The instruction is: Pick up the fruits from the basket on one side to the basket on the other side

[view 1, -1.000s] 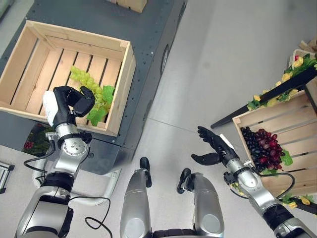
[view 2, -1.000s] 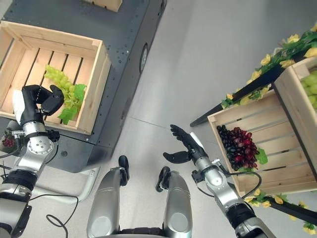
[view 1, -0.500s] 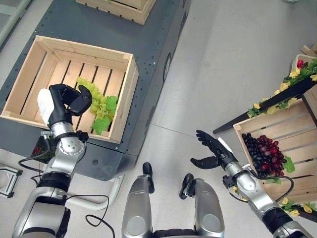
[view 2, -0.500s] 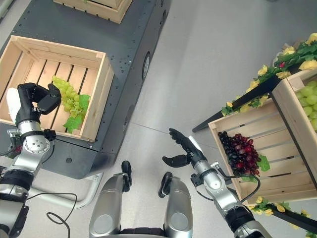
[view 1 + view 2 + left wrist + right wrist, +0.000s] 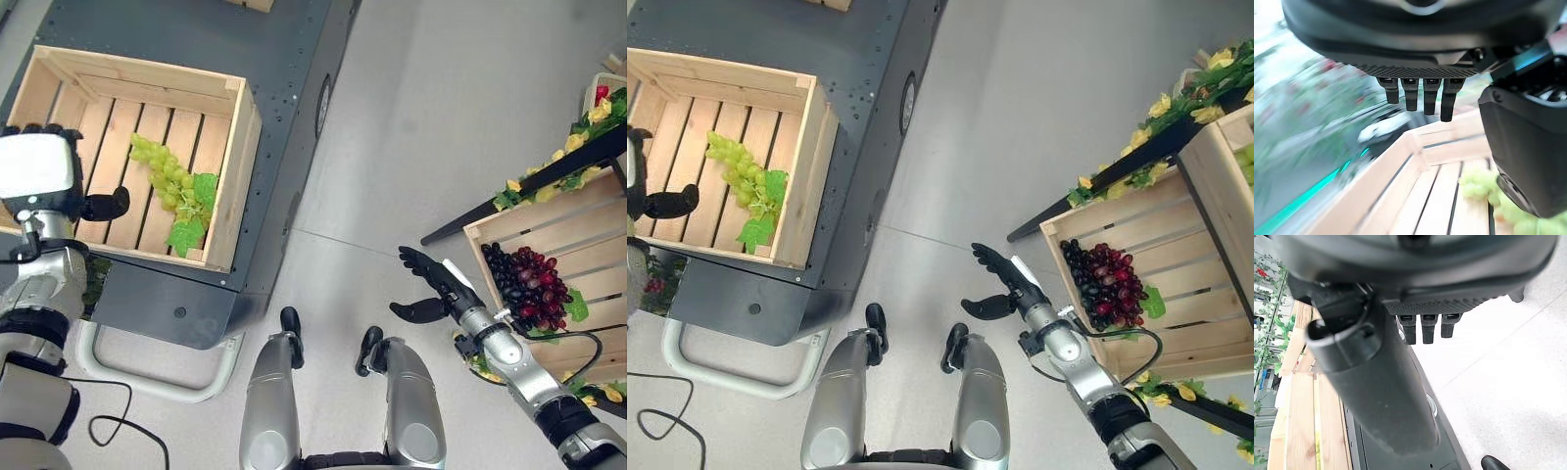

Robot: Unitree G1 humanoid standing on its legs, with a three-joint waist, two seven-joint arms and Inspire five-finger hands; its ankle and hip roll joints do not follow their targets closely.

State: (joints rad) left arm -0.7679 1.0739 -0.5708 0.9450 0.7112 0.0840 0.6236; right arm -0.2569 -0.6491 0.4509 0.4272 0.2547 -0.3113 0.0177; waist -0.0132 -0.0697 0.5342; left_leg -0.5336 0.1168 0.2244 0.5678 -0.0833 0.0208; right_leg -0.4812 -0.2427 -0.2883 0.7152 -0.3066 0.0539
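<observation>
Grapes (image 5: pixel 168 182) lie crated; left hand (image 5: pixel 39 176) hovers, fingers seemingly relaxed.

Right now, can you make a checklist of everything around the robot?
Surface: grey floor; dark platform under the left crate.
Job's things: green grapes lie in the left wooden crate; dark red grapes lie in the right wooden crate.
Clutter: nothing seen.
Hands: left hand is beside the green grapes, open, holding nothing; right hand is over the floor, open, fingers spread, short of the right crate.
Cables: a black cable loops on the floor by the left arm; another runs along the right arm.
Surroundings: yellow flowers and leaves trim the right shelf.
</observation>
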